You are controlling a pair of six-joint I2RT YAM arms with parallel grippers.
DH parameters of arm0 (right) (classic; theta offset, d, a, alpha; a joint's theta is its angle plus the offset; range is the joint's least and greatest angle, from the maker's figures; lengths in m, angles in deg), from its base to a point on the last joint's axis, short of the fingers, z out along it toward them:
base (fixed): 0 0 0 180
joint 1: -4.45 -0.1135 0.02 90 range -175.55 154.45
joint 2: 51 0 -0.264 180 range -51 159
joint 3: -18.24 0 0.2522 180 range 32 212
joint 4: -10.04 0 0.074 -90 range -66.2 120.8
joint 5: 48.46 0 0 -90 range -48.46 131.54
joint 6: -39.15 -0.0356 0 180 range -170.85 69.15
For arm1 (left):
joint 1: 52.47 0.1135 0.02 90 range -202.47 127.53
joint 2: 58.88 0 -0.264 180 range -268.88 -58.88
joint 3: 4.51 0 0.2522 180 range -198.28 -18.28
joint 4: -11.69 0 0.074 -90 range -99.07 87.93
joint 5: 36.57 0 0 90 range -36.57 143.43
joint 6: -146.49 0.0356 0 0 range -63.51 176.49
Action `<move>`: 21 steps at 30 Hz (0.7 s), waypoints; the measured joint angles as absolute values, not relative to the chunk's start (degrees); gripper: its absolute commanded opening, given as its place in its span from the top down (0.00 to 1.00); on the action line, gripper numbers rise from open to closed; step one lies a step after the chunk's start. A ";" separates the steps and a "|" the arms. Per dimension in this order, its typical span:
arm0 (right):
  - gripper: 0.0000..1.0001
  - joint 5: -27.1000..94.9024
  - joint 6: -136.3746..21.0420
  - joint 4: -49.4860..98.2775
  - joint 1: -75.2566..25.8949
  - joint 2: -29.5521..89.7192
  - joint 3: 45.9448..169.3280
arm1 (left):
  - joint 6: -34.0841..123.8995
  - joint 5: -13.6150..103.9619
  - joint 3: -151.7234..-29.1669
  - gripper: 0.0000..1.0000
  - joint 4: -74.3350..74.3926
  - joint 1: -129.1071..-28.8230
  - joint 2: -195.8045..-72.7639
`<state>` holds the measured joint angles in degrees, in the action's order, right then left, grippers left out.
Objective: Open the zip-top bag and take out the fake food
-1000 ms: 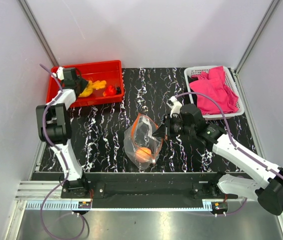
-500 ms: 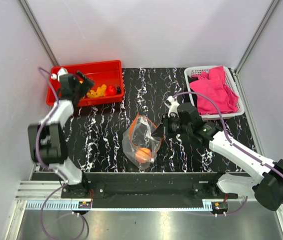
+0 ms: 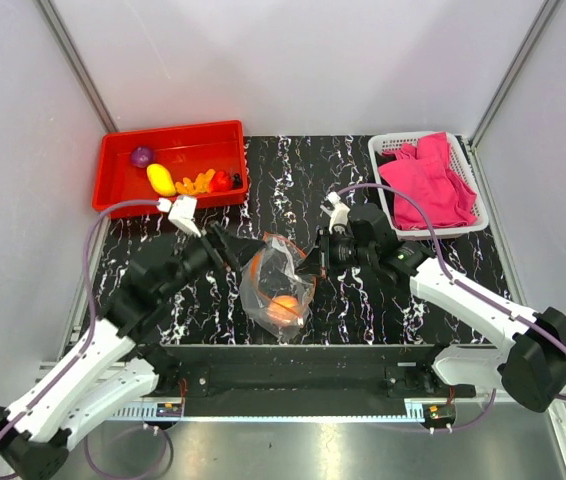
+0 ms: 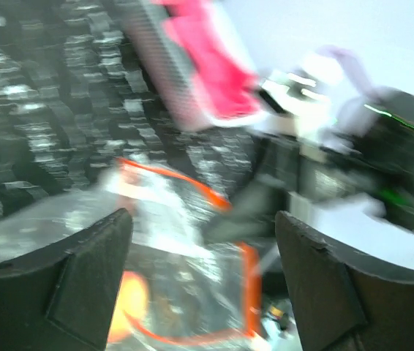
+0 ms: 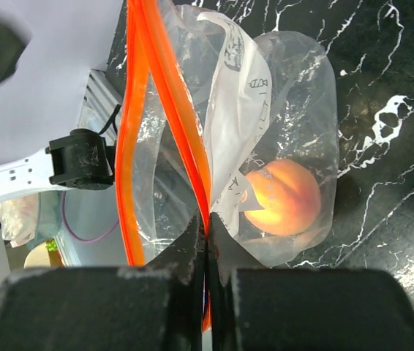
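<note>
The zip-top bag [image 3: 281, 283] lies mid-table, mouth held up and open, orange zip strip [image 5: 140, 124] showing. An orange peach-like ball [image 3: 284, 307] [image 5: 284, 197] sits inside it. My right gripper [image 3: 315, 262] [image 5: 205, 234] is shut on the bag's zip rim. My left gripper [image 3: 248, 248] [image 4: 203, 281] stands open just left of the bag's mouth, with the bag [image 4: 185, 241] seen blurred between its fingers. Other fake food lies in the red tray [image 3: 173, 130]: a purple piece [image 3: 142, 156], a yellow oval [image 3: 161, 179], orange bits [image 3: 198, 183] and a red piece [image 3: 221, 180].
A white basket [image 3: 388, 142] holding a pink cloth [image 3: 425, 178] stands at the back right, just behind my right arm. Grey walls close in both sides and the back. The metal rail with the arm bases runs along the near edge.
My left arm has swung from the red tray down to the bag and its gripper has opened; the yellow and purple pieces now lie in the tray. The right gripper still holds the bag.
</note>
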<state>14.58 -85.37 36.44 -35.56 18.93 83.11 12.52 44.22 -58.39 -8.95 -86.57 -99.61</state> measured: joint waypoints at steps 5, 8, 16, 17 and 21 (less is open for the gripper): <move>1.00 13.84 -85.99 35.40 -35.56 18.93 83.11 | 10.69 48.66 -57.50 0.21 -8.64 -98.59 -97.77; 1.00 13.25 -86.64 35.37 -35.56 18.91 83.11 | 11.06 54.63 -60.36 0.26 -12.84 -107.03 -105.03; 1.00 13.14 -87.36 35.33 -35.56 17.08 82.96 | 13.40 69.47 -75.75 0.56 -28.16 -117.17 -123.10; 1.00 13.14 -87.39 35.33 -35.56 16.77 82.96 | 13.46 70.43 -76.10 0.57 -29.04 -117.24 -123.26; 1.00 13.03 -87.12 35.26 -35.56 16.42 82.96 | 14.51 73.47 -76.58 0.57 -33.04 -117.26 -123.54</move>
